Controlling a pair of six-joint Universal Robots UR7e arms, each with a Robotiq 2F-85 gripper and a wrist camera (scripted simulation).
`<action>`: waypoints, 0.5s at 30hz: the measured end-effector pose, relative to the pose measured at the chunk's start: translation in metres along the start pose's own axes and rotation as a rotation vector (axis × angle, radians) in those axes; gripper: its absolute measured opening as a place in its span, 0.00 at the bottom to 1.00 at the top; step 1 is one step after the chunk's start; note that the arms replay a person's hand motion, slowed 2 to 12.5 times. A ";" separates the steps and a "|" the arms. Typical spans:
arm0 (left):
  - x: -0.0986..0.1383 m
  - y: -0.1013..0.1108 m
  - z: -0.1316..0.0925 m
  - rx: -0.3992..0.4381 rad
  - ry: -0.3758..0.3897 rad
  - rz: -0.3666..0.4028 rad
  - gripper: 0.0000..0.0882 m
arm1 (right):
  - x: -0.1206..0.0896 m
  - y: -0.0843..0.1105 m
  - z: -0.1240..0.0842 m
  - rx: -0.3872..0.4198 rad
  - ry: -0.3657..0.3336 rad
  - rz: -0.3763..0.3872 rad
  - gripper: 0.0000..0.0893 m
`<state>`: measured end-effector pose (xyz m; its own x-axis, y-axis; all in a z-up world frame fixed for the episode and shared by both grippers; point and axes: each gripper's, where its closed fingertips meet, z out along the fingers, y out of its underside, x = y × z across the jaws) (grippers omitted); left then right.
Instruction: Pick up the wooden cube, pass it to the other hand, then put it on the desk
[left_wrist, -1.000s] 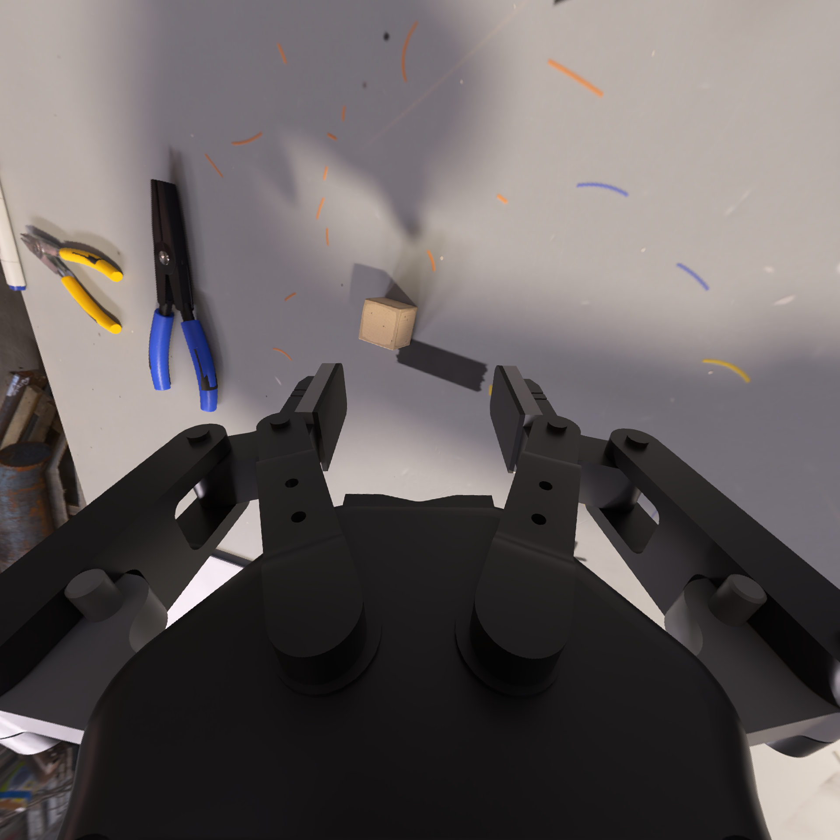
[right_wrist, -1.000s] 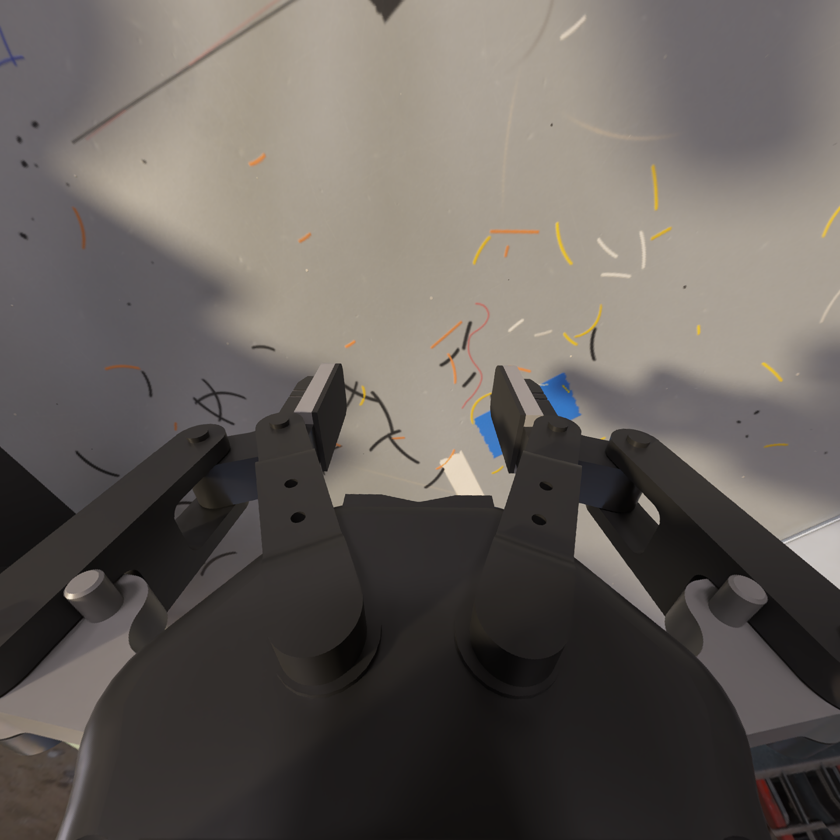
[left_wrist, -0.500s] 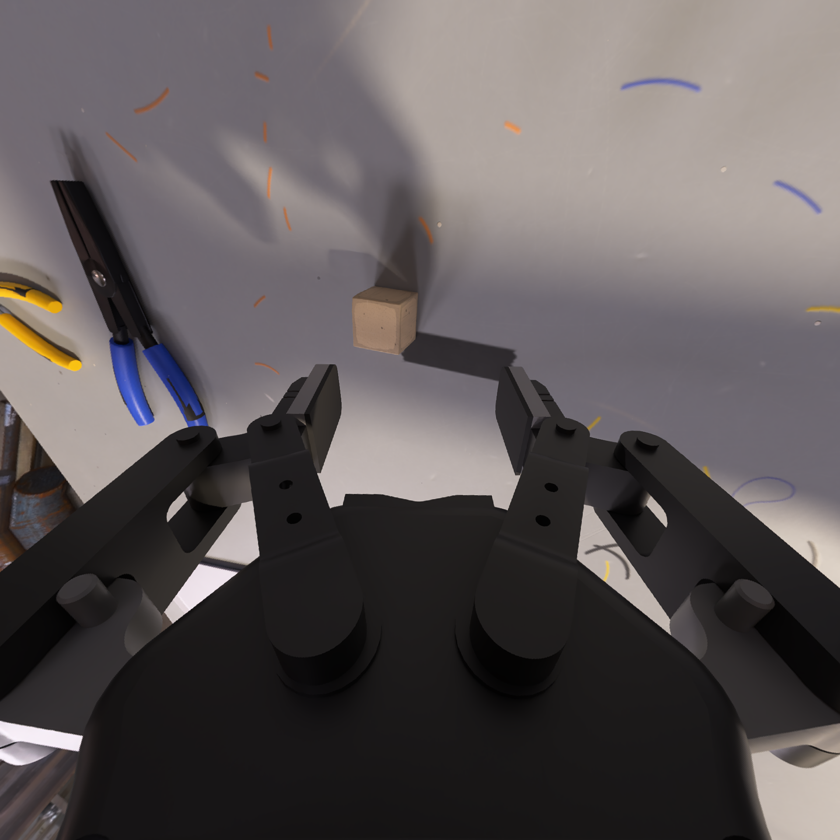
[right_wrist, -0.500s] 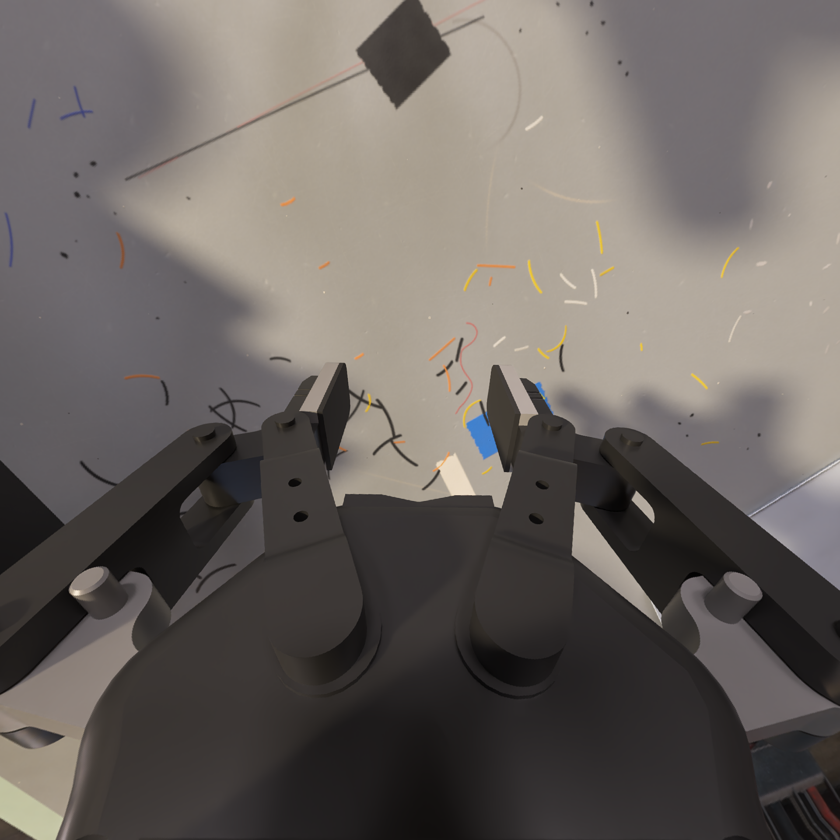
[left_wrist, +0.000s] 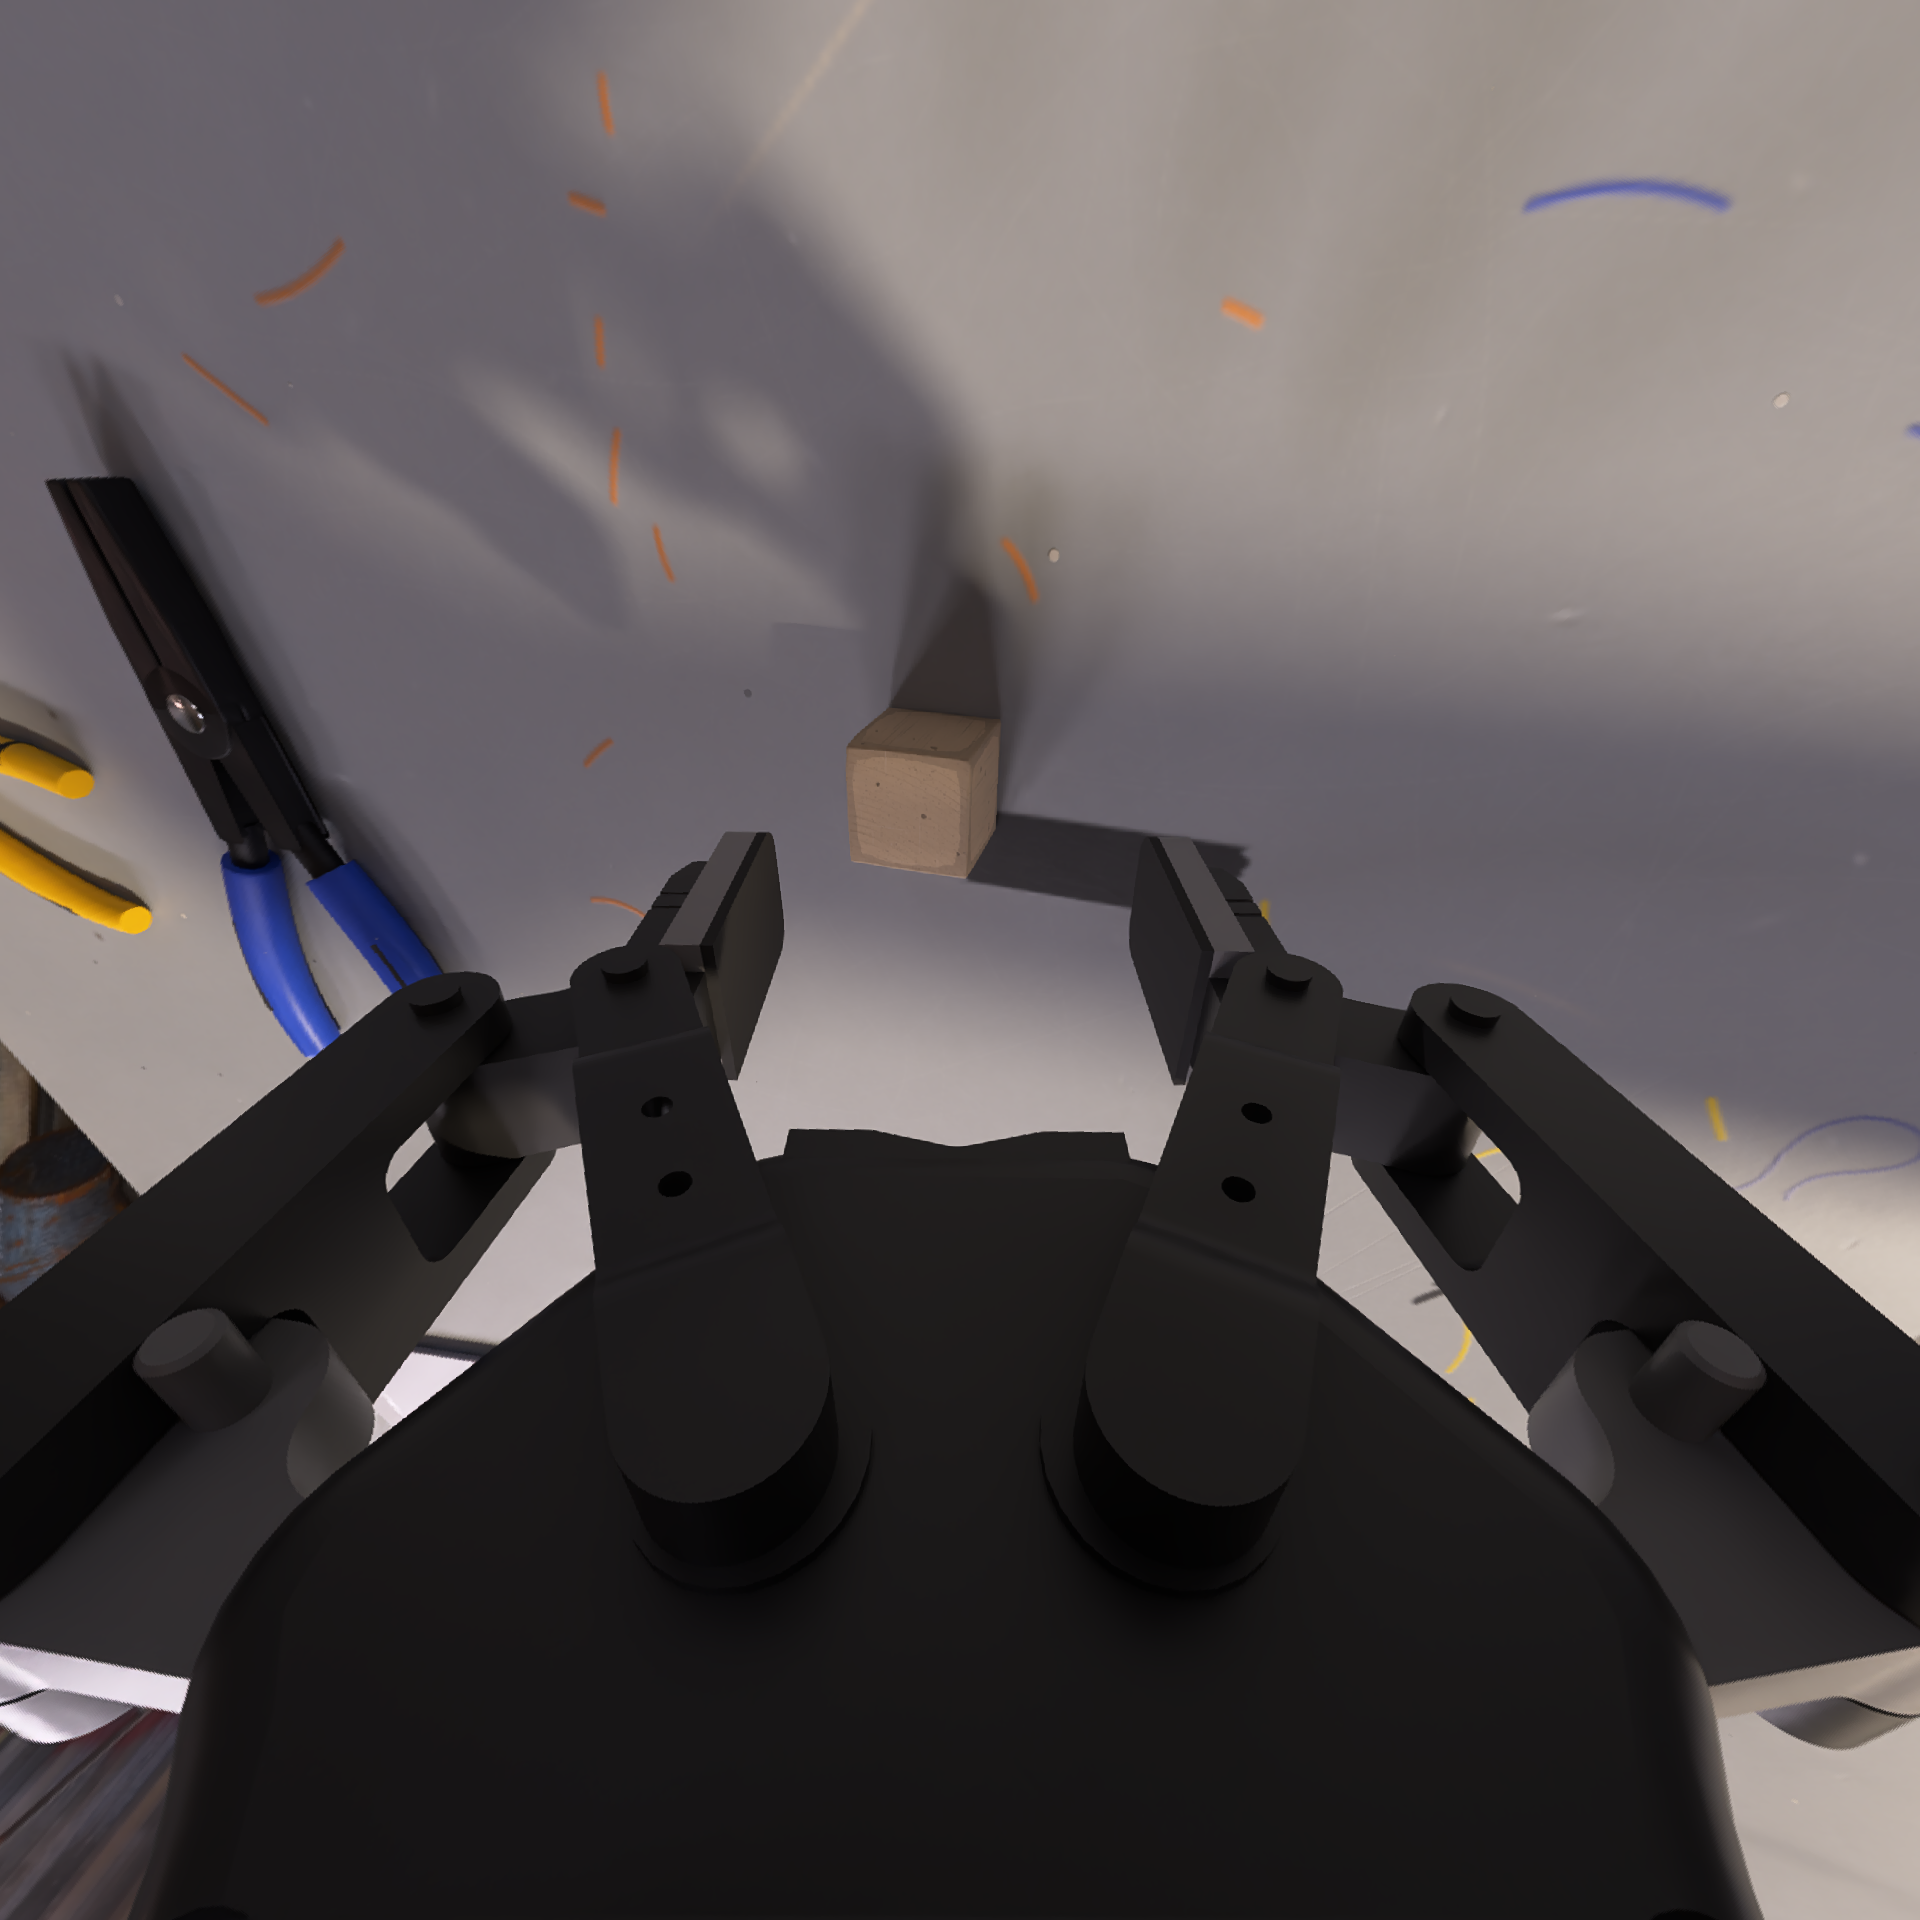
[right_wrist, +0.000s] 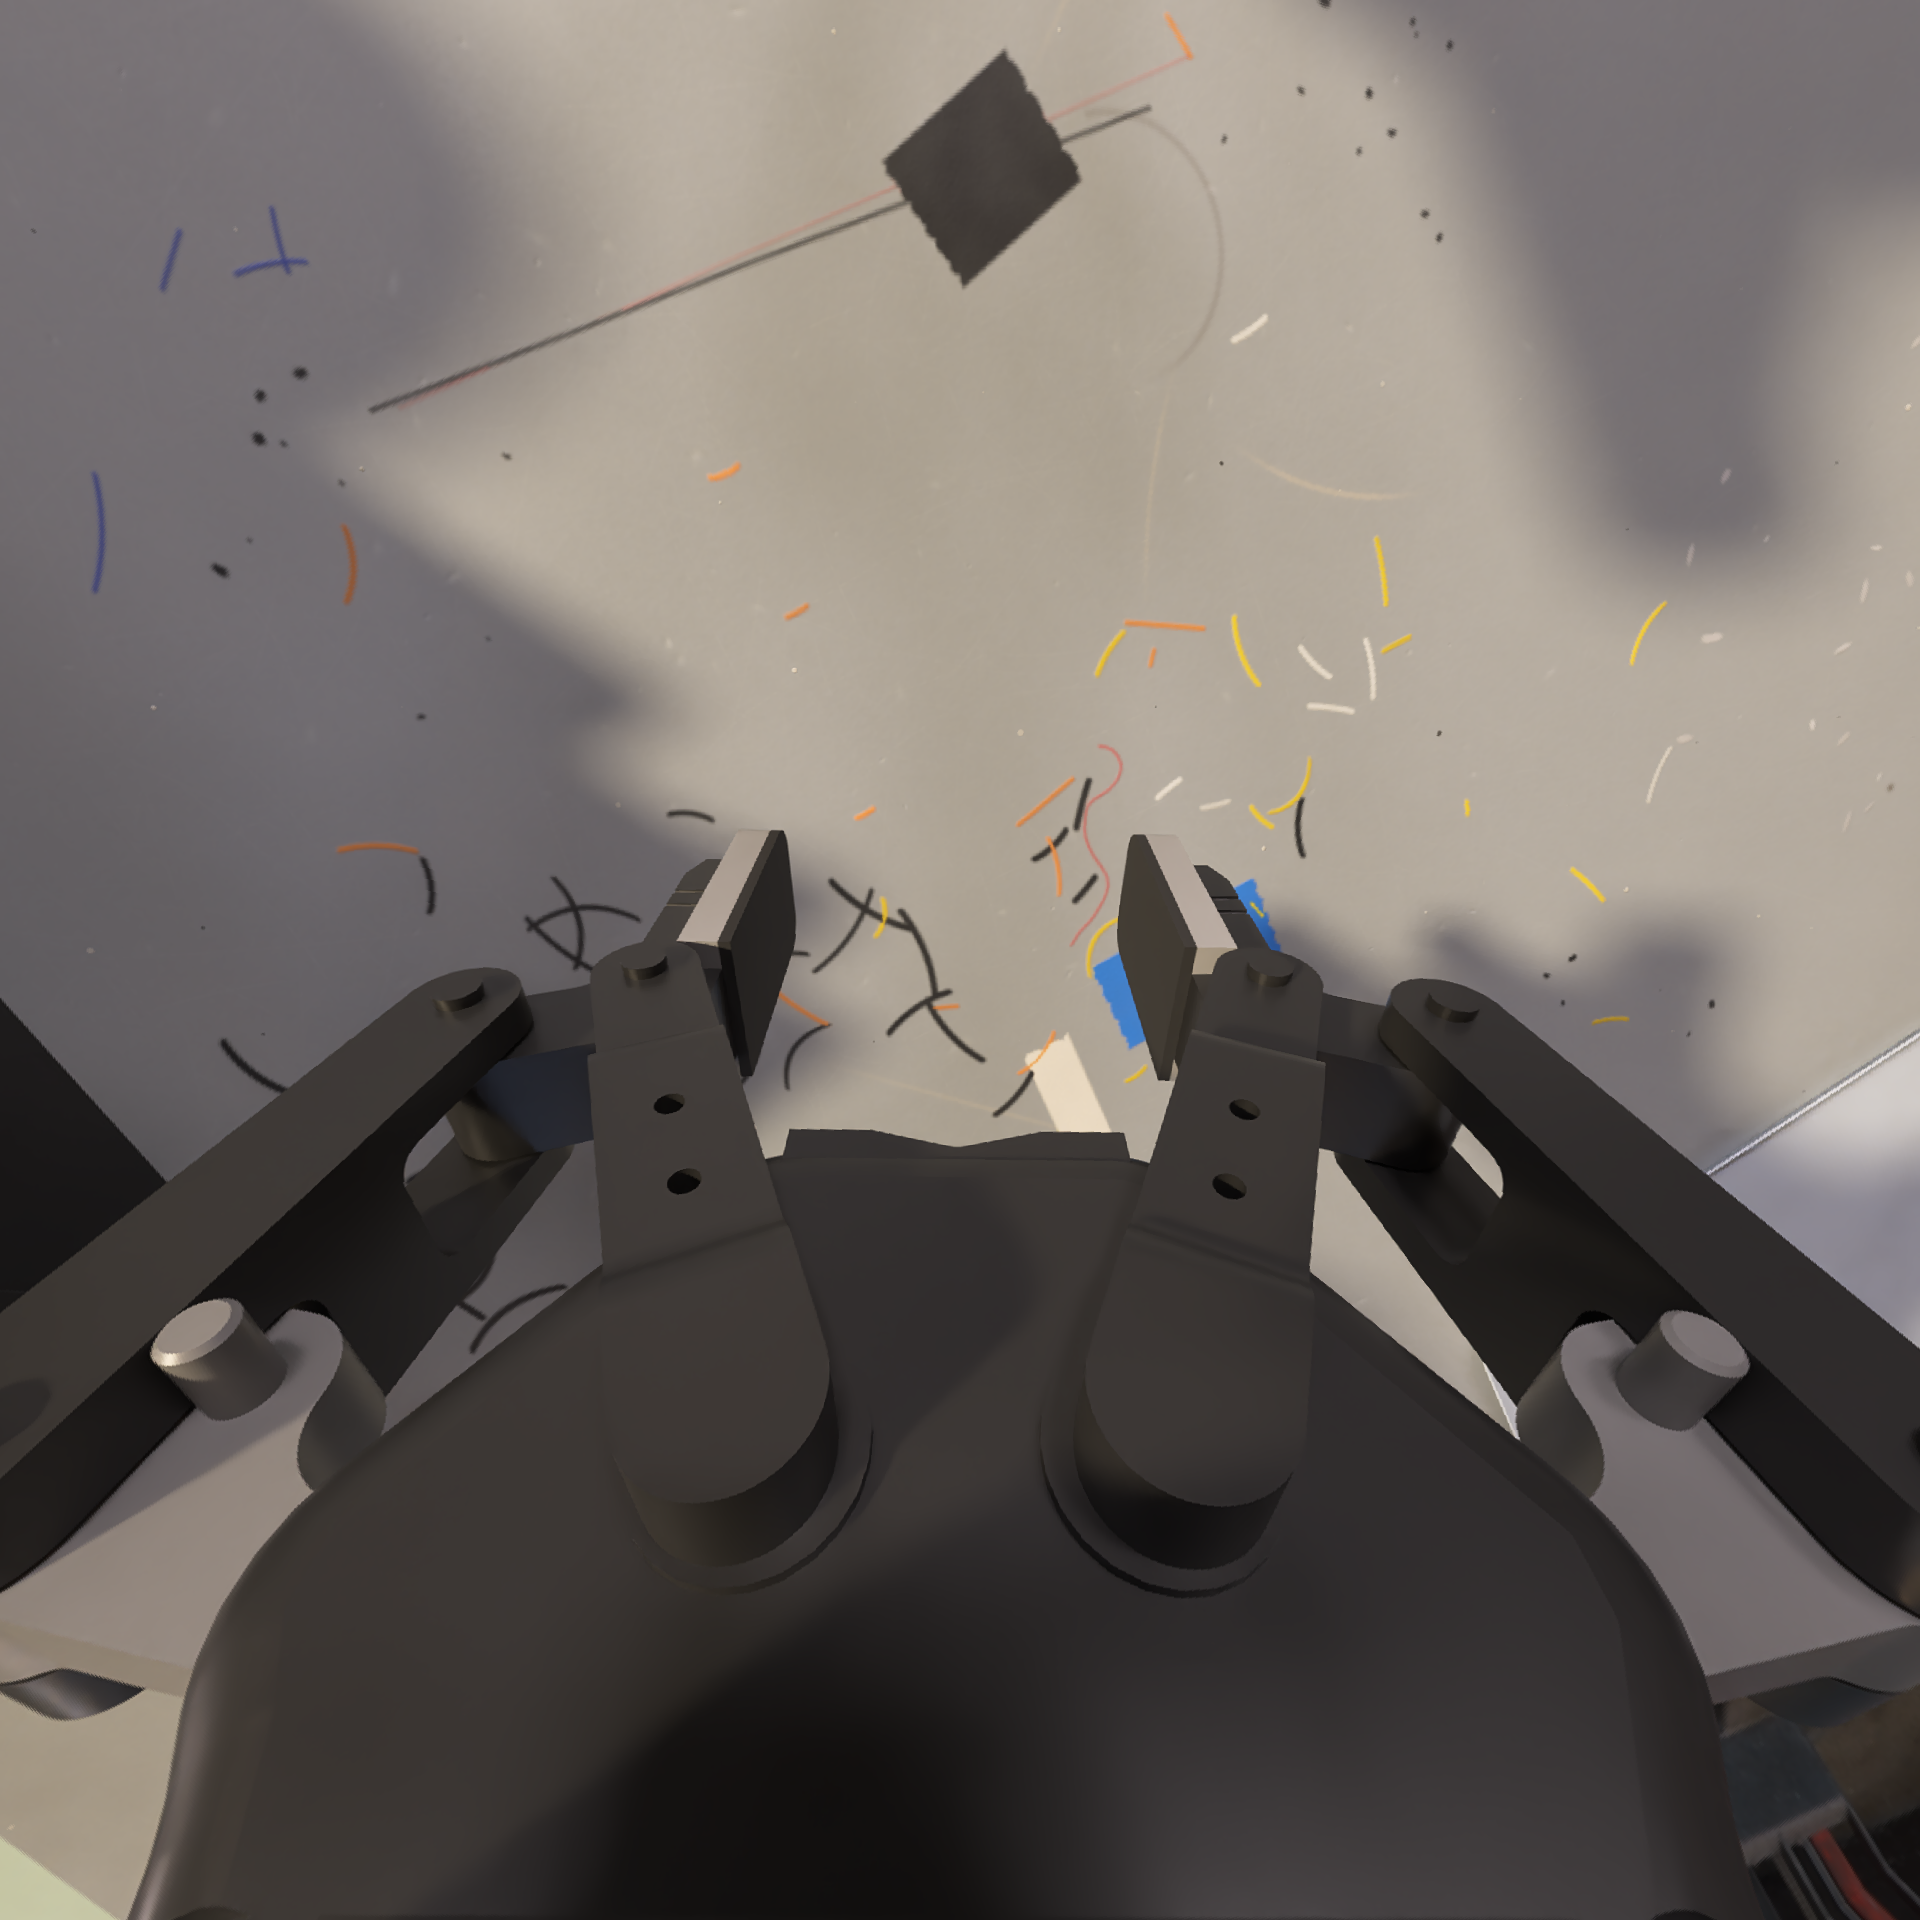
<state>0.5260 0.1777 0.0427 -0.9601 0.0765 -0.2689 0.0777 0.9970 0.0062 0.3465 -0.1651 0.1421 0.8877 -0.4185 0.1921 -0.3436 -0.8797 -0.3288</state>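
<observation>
A small wooden cube (left_wrist: 920, 795) rests on the grey desk (left_wrist: 1351, 520) in the left wrist view, just beyond my fingertips and slightly left of centre between them. My left gripper (left_wrist: 956, 940) is open and empty, hovering above the desk close to the cube. My right gripper (right_wrist: 951, 940) is open and empty above a part of the desk (right_wrist: 727, 623) scattered with coloured wire scraps. The cube does not show in the right wrist view.
Blue-handled pliers (left_wrist: 234, 790) and yellow-handled cutters (left_wrist: 62, 842) lie at the desk's left edge. In the right wrist view a black square patch (right_wrist: 982, 166), a blue tape piece (right_wrist: 1117, 992) and a pale strip (right_wrist: 1070, 1091) lie on the desk; its edge (right_wrist: 1818, 1101) runs at right.
My left gripper has moved closer to the cube, which now sits nearer the gap between the fingers; the pliers slid leftwards in view. My right gripper has drawn back, showing more desk.
</observation>
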 end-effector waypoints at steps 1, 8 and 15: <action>0.000 0.000 0.001 -0.001 0.005 0.000 0.68 | -0.001 0.000 0.000 0.000 0.000 -0.001 0.64; -0.004 0.002 0.010 -0.027 0.030 0.002 0.68 | -0.007 0.004 0.000 -0.010 0.006 -0.012 0.70; -0.006 0.004 0.017 -0.049 0.052 0.006 0.68 | -0.011 0.006 -0.001 -0.013 0.009 -0.022 0.77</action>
<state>0.5362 0.1806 0.0275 -0.9725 0.0820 -0.2180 0.0715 0.9959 0.0555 0.3340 -0.1657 0.1386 0.8923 -0.4010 0.2072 -0.3281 -0.8915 -0.3123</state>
